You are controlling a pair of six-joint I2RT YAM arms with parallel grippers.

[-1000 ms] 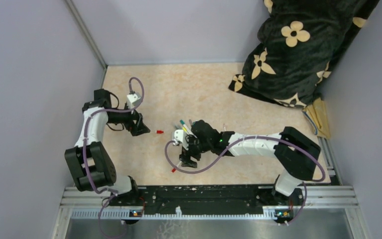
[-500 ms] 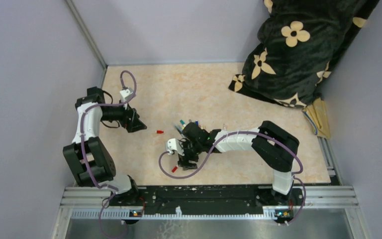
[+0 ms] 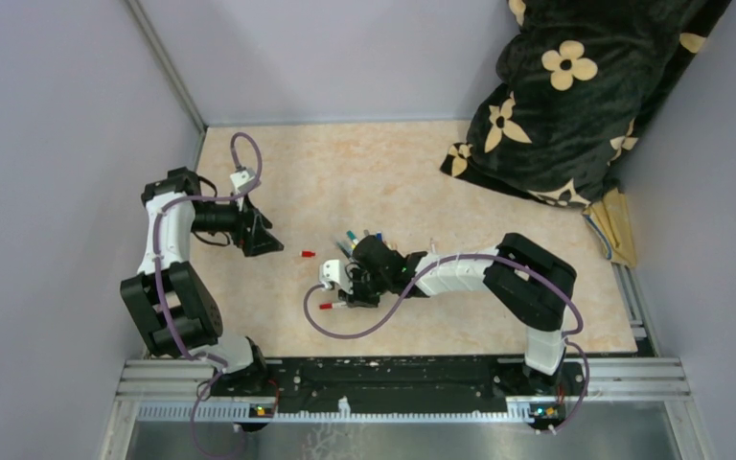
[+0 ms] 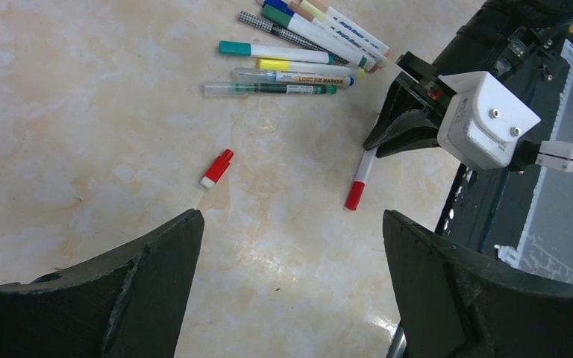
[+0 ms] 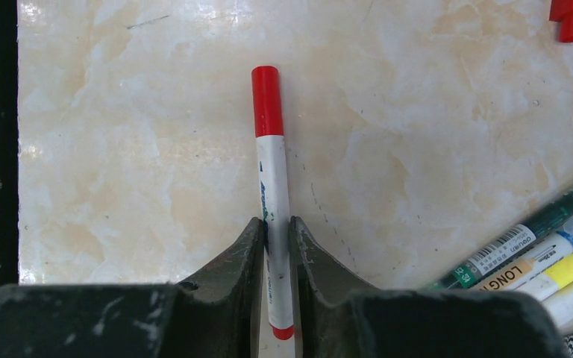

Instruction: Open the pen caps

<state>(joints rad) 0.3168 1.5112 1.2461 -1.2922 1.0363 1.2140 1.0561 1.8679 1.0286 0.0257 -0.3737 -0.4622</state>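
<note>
Lower centre, my right gripper [image 5: 276, 221] clamps the marker pen [image 5: 272, 171]; next my spread left gripper [image 4: 291, 216] should grip and pull its red cap [image 5: 266, 101].

Loose red cap [image 5: 571, 16] cut by the right wrist view's upper right edge, heap of pens [image 5: 526, 261] cropped at its lower right, overhead partly under the right arm [image 3: 460, 271] and too small to count, red pen [image 4: 357, 186] uncapped end hidden behind the right gripper [image 4: 377, 143]
</note>
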